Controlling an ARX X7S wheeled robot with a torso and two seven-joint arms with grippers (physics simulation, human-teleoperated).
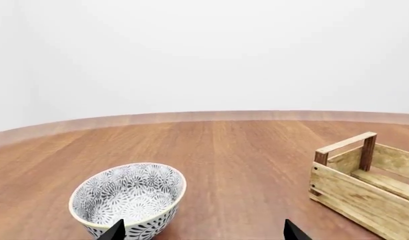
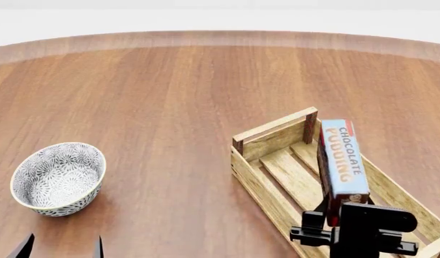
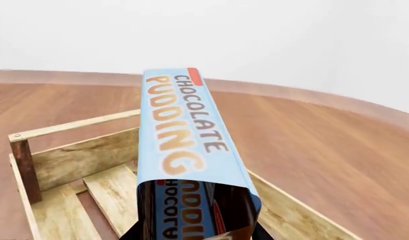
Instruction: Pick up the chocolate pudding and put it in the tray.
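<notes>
The chocolate pudding (image 2: 342, 163), a flat carton with a light-blue edge lettered in orange, stands on edge in my right gripper (image 2: 333, 210), which is shut on its near end. It is held over the inside of the tray (image 2: 271, 134), a light-wood slatted crate with dark corner posts. In the right wrist view the chocolate pudding (image 3: 181, 130) fills the middle, above the tray's slats (image 3: 64, 160). My left gripper (image 2: 62, 247) is open and empty near the front edge, its fingertips (image 1: 114, 231) just before the bowl. The tray's end (image 1: 364, 175) shows in the left wrist view.
A grey-patterned round bowl (image 2: 58, 177) sits on the brown wooden table (image 2: 170, 97) at the left, also in the left wrist view (image 1: 129, 197). The table's curved far edge (image 2: 220, 37) runs along the back.
</notes>
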